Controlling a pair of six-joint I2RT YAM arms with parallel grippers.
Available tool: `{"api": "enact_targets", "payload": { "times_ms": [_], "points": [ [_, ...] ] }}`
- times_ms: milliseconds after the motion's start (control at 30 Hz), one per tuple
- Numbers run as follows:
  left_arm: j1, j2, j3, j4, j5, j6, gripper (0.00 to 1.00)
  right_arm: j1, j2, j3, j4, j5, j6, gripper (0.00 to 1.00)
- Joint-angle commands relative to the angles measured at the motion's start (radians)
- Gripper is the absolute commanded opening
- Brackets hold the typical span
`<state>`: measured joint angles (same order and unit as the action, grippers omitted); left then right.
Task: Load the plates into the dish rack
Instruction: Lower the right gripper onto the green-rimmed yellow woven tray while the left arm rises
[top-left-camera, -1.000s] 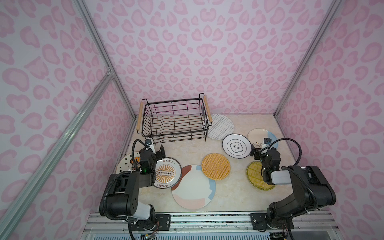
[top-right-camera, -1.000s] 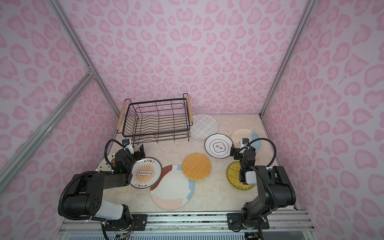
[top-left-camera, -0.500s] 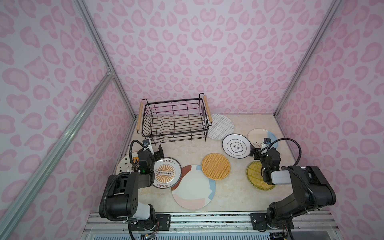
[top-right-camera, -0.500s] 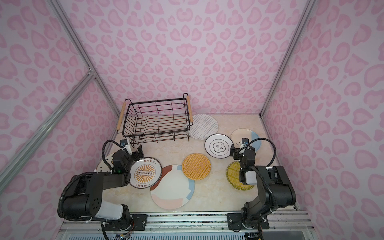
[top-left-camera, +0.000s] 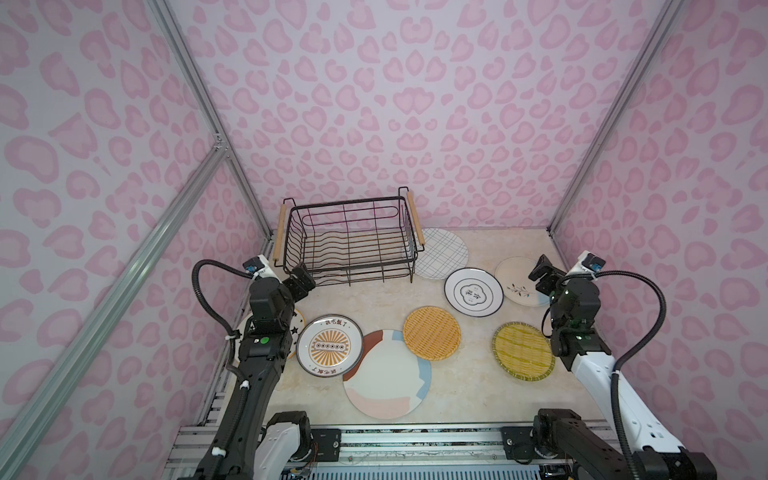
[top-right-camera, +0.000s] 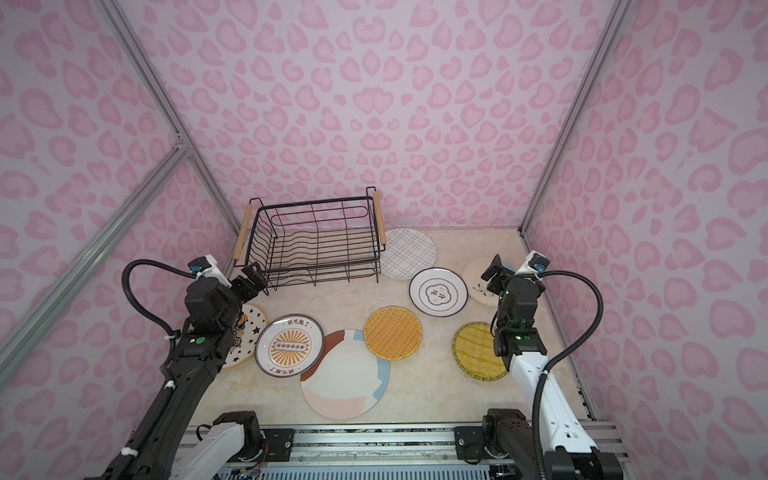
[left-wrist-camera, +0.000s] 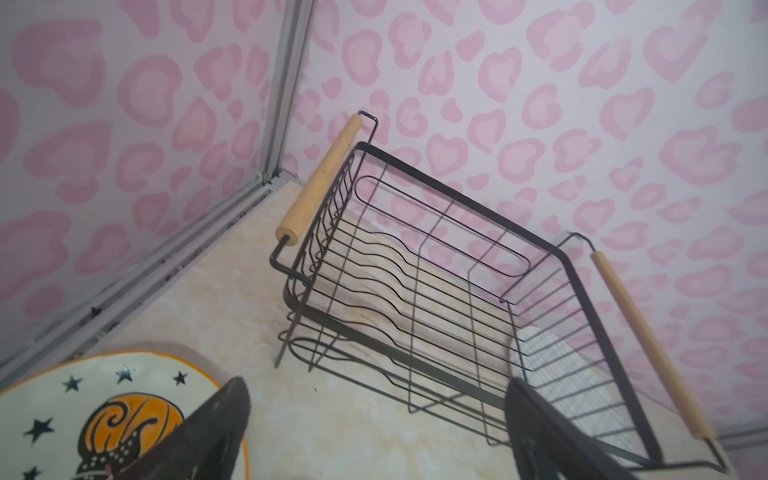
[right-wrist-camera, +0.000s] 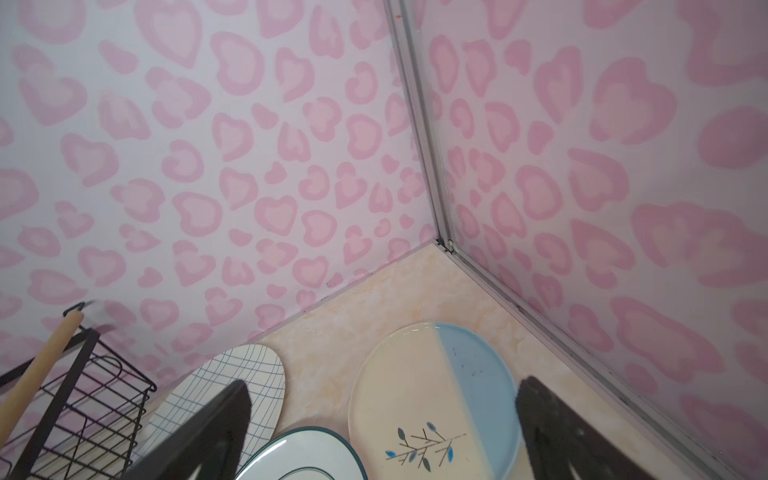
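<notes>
Left tool (top-left-camera: 303, 280), jaws apart, near dish rack (top-left-camera: 345, 202), plates (top-left-camera: 386, 374) outside on table (top-left-camera: 365, 299)

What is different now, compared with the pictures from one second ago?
Both arms rose and reached farther back: the left gripper is now near the front corner of the dish rack, the right gripper above the blue-cream plate. Both are open and empty. The dish rack and all plates lie as before.

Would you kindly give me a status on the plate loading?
Left gripper open, empty, near dish rack. Right gripper open, empty. All eight plates flat on table; rack empty. Nothing blocking rack.
</notes>
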<state>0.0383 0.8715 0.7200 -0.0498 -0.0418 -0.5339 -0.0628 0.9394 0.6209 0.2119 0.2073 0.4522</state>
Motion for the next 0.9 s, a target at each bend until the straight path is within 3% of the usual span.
{"api": "enact_targets", "payload": {
  "times_ms": [0, 33, 200, 333, 400, 633, 867],
  "points": [
    [0.009, -0.077, 0.012, -0.204, 0.256, -0.104, 0.97, -0.080, -0.055, -0.023, -0.230, -0.137, 0.209, 1.00],
    [0.009, -0.099, 0.015, -0.205, 0.301, -0.105, 0.97, -0.108, -0.071, -0.031, -0.250, -0.200, 0.231, 1.00],
    [0.008, -0.113, 0.054, -0.250, 0.562, 0.007, 0.97, -0.157, -0.119, -0.036, -0.603, -0.284, 0.284, 0.97],
    [-0.016, -0.100, 0.038, -0.296, 0.587, 0.065, 0.97, -0.274, -0.200, -0.097, -0.803, -0.334, 0.257, 0.96],
    [-0.034, -0.100, 0.003, -0.263, 0.602, 0.061, 0.97, -0.300, -0.233, -0.133, -0.869, -0.287, 0.260, 0.95],
    [-0.113, -0.016, -0.012, -0.209, 0.698, 0.069, 0.98, -0.430, -0.212, -0.284, -0.722, -0.443, 0.341, 0.94],
    [-0.150, 0.001, -0.004, -0.201, 0.697, 0.072, 0.99, -0.440, -0.144, -0.338, -0.630, -0.497, 0.359, 0.90]
  ]
}}
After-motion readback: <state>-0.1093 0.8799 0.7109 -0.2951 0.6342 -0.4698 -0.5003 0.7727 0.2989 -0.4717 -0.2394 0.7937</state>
